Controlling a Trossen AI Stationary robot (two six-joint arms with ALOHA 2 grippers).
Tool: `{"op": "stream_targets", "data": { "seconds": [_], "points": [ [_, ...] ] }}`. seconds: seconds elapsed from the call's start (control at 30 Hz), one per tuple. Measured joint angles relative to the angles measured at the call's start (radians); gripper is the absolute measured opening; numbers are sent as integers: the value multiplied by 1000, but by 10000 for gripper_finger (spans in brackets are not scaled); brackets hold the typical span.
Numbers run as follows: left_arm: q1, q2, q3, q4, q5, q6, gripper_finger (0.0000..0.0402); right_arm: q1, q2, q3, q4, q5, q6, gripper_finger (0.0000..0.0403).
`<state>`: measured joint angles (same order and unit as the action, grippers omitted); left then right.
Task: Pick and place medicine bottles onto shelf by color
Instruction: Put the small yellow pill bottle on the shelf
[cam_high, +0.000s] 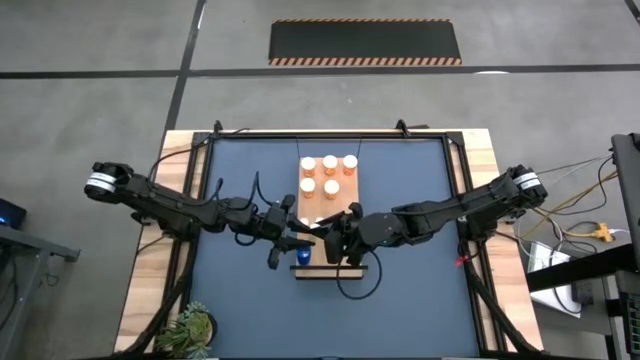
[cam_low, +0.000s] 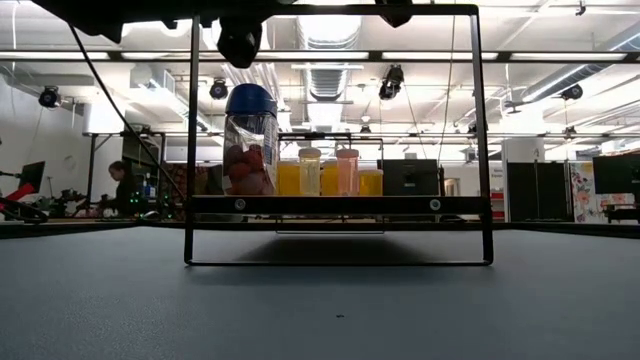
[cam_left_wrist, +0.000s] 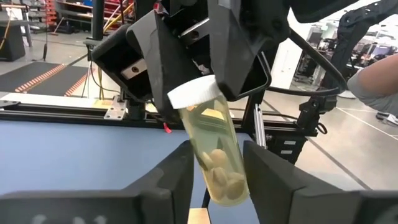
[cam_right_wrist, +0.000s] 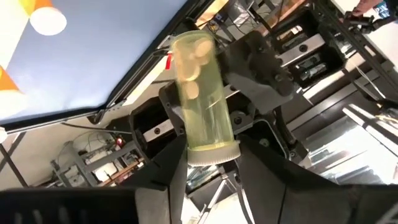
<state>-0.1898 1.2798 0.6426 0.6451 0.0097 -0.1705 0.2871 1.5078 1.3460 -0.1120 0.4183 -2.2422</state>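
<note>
A pale amber bottle (cam_left_wrist: 214, 146) with a white cap hangs in the air between my two grippers, over the near end of the wooden shelf (cam_high: 345, 205). My right gripper (cam_right_wrist: 211, 168) is shut on its cap end. My left gripper (cam_left_wrist: 217, 171) is open, one finger on either side of the bottle's bottom end; I cannot tell whether they touch it. The two grippers meet in the high view (cam_high: 318, 238). Several orange bottles (cam_high: 328, 175) stand on the shelf's far end. A blue-capped bottle (cam_low: 250, 140) stands at its near end. My right gripper pinches the bottle's white cap (cam_right_wrist: 212, 152) between its two fingers. The fingers come roughly level from the table's right side and lie along the bottle. The bottle is lifted clear of the shelf, and its bottom end (cam_right_wrist: 189, 50) points toward my left gripper.
The shelf board rests on a black wire frame (cam_low: 340, 262) above the blue mat. A green plant (cam_high: 190, 328) stands at the table's near left corner. A person (cam_low: 125, 185) is in the room behind the table, and a sleeve (cam_left_wrist: 379, 74) shows beyond its right side.
</note>
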Motion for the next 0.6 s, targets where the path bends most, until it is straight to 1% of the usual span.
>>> {"op": "stream_targets", "data": {
  "seconds": [0.17, 0.4, 0.6],
  "points": [
    [1, 0, 0, -1, -4, 1, 93, 0, 0, 0, 2, -6, 42, 133],
    [1, 0, 0, 1, -20, 7, 90, 0, 0, 0, 0, -2, 51, 147],
    [0, -1, 0, 2, -21, 54, 89, 0, 1, 5, -2, -2, 67, 150]
  ]
}}
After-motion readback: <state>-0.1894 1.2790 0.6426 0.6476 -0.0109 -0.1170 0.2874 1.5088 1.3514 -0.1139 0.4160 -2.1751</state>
